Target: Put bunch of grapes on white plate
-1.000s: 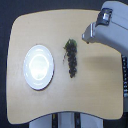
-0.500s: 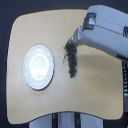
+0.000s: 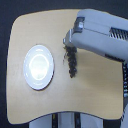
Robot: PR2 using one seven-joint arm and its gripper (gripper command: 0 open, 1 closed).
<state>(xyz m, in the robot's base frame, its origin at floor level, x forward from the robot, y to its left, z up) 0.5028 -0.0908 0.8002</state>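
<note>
- While the arm (image 3: pixel 102 37) reaches in from the exterior view's upper right, its grey gripper (image 3: pixel 68 41) sits right over the top end of the grapes (image 3: pixel 73 61).
- Whether that gripper is clenched on the stem end or only resting above it cannot be told; the picture is too blurred and the fingers are hidden against the dark fruit.
- The grapes lie as a long dark cluster on the table (image 3: pixel 95 95), running from the gripper downward in the view, with the lower end free and uncovered.
- Their upper end meets or passes under the gripper's tip; contact cannot be judged for sure.
- The plate (image 3: pixel 38 67) is round, white and glossy, and lies flat on the table toward the exterior view's left.
- A strip of bare wood separates the plate from the grapes; the two are near but not touching, and no part of the cluster is over the rim.
- The table is a light wooden top with rounded corners, and the arm's casing covers its upper right corner in the view.
</note>
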